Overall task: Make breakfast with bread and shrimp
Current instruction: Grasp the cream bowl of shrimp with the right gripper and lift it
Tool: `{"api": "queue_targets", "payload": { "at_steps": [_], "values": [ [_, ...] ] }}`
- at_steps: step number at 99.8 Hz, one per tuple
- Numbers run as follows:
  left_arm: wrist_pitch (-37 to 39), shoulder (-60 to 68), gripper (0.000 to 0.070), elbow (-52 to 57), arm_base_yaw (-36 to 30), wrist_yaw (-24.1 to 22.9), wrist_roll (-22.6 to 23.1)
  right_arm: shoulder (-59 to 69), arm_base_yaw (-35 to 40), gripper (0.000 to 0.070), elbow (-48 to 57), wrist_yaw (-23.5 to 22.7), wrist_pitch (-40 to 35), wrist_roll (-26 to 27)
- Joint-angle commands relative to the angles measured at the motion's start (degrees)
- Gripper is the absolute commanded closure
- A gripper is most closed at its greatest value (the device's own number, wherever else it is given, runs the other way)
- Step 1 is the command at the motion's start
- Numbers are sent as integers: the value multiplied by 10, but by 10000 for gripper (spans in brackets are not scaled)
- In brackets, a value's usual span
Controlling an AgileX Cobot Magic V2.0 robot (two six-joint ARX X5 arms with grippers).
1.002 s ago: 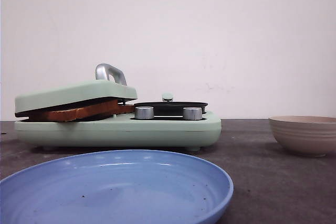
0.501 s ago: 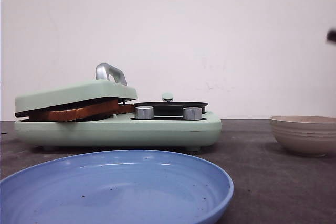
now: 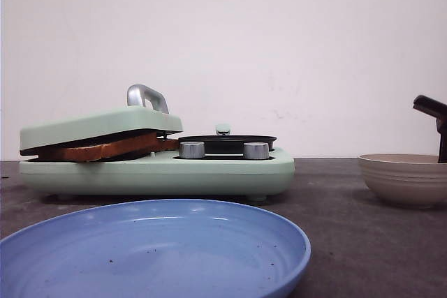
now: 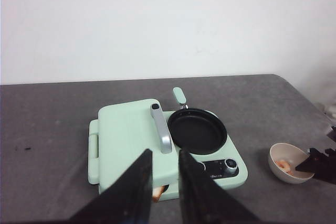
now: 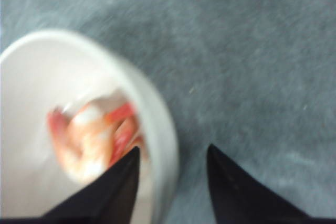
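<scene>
While the right end effector (image 5: 170, 169) hangs over the rim of the beige bowl (image 5: 157, 129), its two black fingers stand apart, one inside the bowl and one outside, gripping nothing. The view is blurred, but a pink-orange shrimp (image 5: 94, 140) lies in the bowl just beside the inner finger; whether they touch I cannot tell. In the front view this end effector (image 3: 436, 120) shows only at the right edge, above the bowl (image 3: 404, 179).

The left end effector (image 4: 165, 169) hovers high above the mint-green breakfast maker (image 4: 131, 145), its fingers parted by a narrow gap and empty.

The bread (image 3: 105, 149) is clamped under the press lid (image 3: 98, 125) on the maker's left half, its brown crust edge showing in the gap. A grey handle (image 3: 147, 95) sits on top of the lid. On the right half rests a black pan (image 3: 227, 142), with two silver knobs (image 3: 191, 149) in front. A blue plate (image 3: 154, 252) lies nearest the camera on the dark grey surface (image 3: 349, 242).
</scene>
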Motion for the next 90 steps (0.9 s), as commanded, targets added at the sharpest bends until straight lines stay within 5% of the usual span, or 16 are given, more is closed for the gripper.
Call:
{"api": "queue_targets", "payload": {
  "at_steps": [1, 7, 32, 53, 90],
  "values": [
    [2, 3, 689, 7, -3, -2, 8, 15, 0, 571, 10, 0, 12, 18],
    [2, 3, 689, 7, -3, -2, 14, 17, 0, 700, 10, 0, 18, 18],
    [0, 3, 689, 7, -3, -2, 14, -1, 10, 700, 12, -46, 132, 1],
    [0, 3, 689, 7, -3, -2, 14, -35, 92, 700, 75, -37, 201, 0],
    [0, 3, 690, 7, -10, -2, 14, 3, 262, 700, 279, 137, 172, -142]
  ]
}}
